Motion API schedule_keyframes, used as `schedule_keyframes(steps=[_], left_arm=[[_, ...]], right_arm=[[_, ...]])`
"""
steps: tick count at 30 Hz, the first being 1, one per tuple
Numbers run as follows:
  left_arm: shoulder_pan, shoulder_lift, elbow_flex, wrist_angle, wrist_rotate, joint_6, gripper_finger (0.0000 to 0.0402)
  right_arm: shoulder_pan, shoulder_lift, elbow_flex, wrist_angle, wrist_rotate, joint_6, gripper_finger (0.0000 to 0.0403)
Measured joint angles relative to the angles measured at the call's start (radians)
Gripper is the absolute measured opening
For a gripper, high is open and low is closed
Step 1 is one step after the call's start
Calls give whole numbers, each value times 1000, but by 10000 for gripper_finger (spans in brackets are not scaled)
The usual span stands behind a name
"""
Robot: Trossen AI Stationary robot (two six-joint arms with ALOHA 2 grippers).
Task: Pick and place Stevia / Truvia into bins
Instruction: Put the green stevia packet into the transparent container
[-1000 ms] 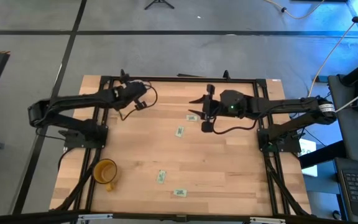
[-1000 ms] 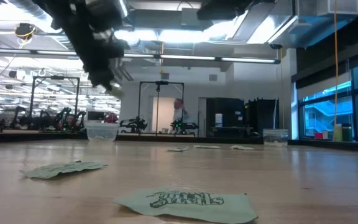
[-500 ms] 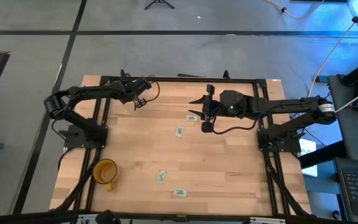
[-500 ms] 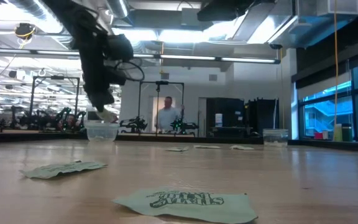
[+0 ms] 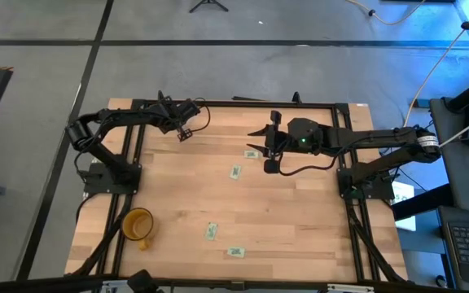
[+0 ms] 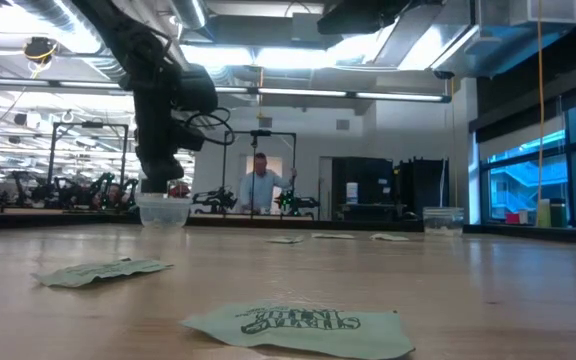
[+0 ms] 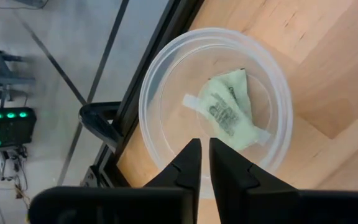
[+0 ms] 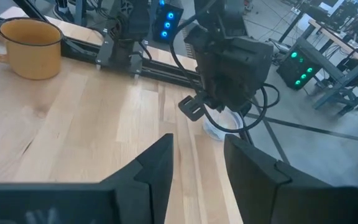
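Note:
My left gripper (image 7: 204,149) hangs over the wide cloudy cup (image 7: 213,112) at the table's far left corner, fingertips just above its rim (image 6: 158,185). Its fingers are shut to a thin dark slit with nothing showing between them. Two whitish-green sachets (image 7: 229,112) lie overlapping on the cup's floor. My right gripper (image 5: 269,145) hovers open over the far middle of the table, beside a sachet (image 5: 253,153). More sachets lie flat on the wood (image 5: 235,172), (image 5: 211,231), (image 5: 234,252). The narrow clear cup (image 6: 443,218) stands at the far right.
A yellow-orange mug (image 5: 137,225) stands near the table's near left corner. The black frame rails (image 7: 104,118) run right beside the wide cup at the table's edge. Bare wood lies between the scattered sachets. A person (image 6: 260,185) stands in the room behind.
My left gripper has moved toward the far left corner and come down, from well above the wide cup to just over its rim. A whitish scrap seen at its fingertips earlier no longer shows in the low view. A person has walked into view behind.

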Motion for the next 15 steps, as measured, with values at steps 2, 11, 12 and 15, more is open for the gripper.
schedule_keyframes(steps=[2,11,12,15], left_arm=[[0,0,0,0,-1,0,39],[-23,-68,17,-3,34,0,57],[-32,-90,28,-2,76,-3,56],[-63,-155,59,18,276,-8,49]], right_arm=[[0,0,0,0,0,0,146],[0,0,0,-14,-1,-2,146],[0,0,0,-19,-1,-2,146],[-1,0,0,-40,-3,-3,146]])
